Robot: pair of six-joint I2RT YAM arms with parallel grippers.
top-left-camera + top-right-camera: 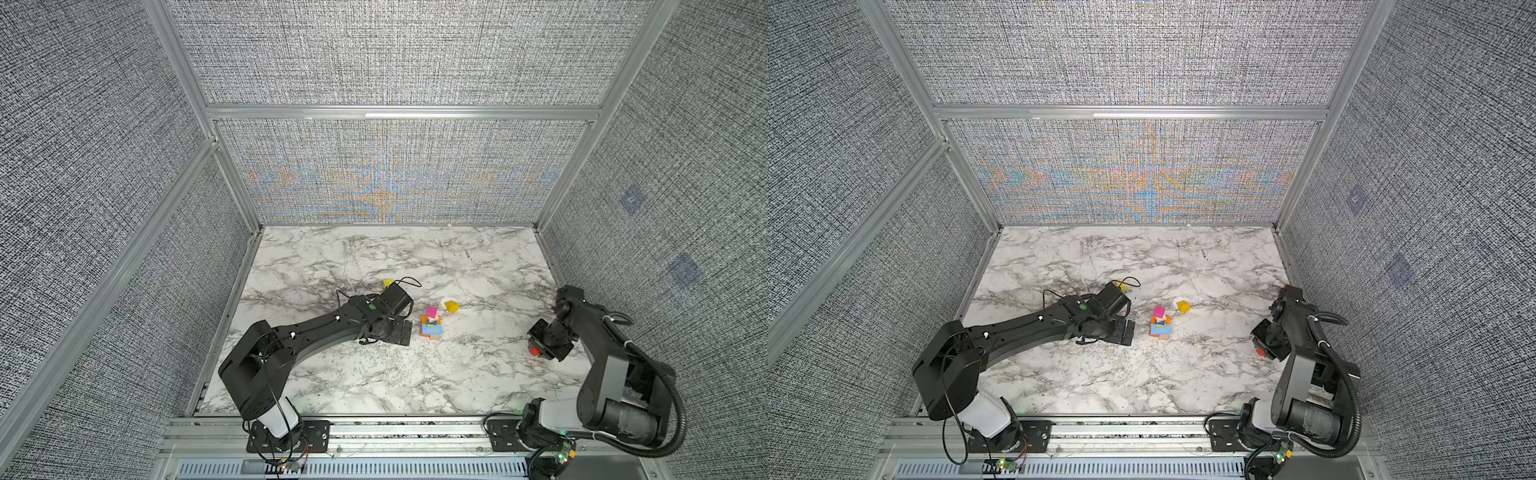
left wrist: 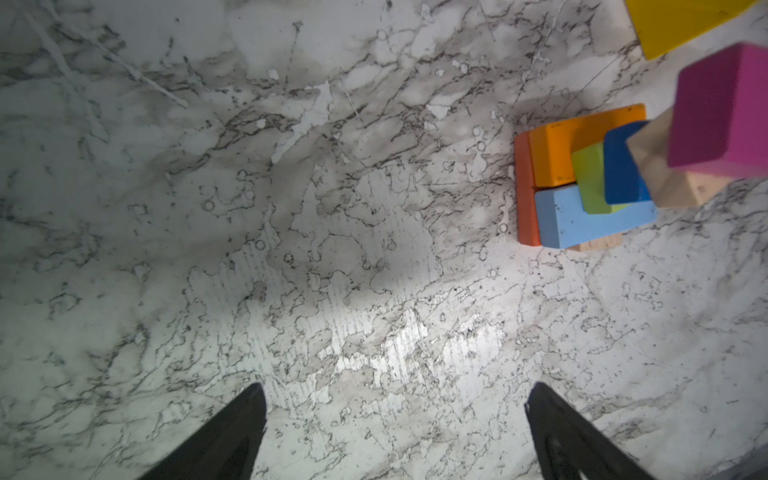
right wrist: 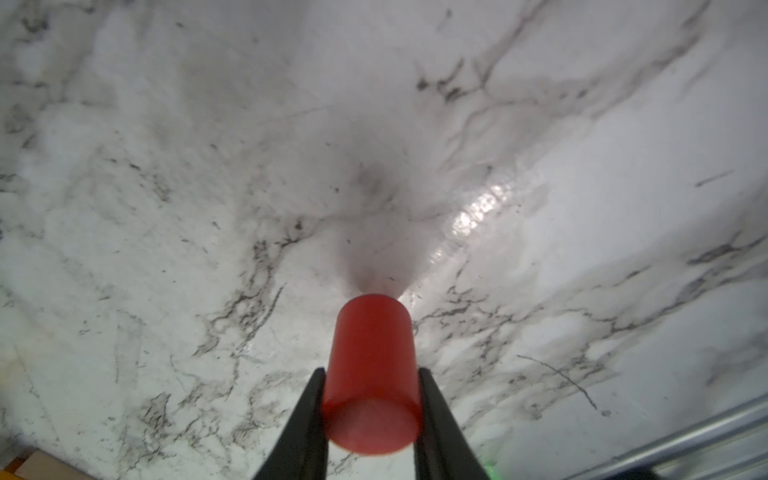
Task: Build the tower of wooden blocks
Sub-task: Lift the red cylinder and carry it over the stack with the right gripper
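Red cylinder (image 3: 372, 332) clamped between right pincer (image 3: 371, 374) jaws, at right side of tabletop (image 1: 374, 374). Left pincer (image 2: 397, 388) spread wide, empty, just beside tower (image 1: 431, 324). Tower mid-tabletop: orange brick (image 2: 552, 153), light-blue brick (image 2: 582, 224) low, magenta cube (image 1: 431, 311) topmost. Yellow block (image 1: 451, 306) loose behind.

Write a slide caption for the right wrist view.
Right claw closed on a red cylinder block, its far end at or just above the marble tabletop.
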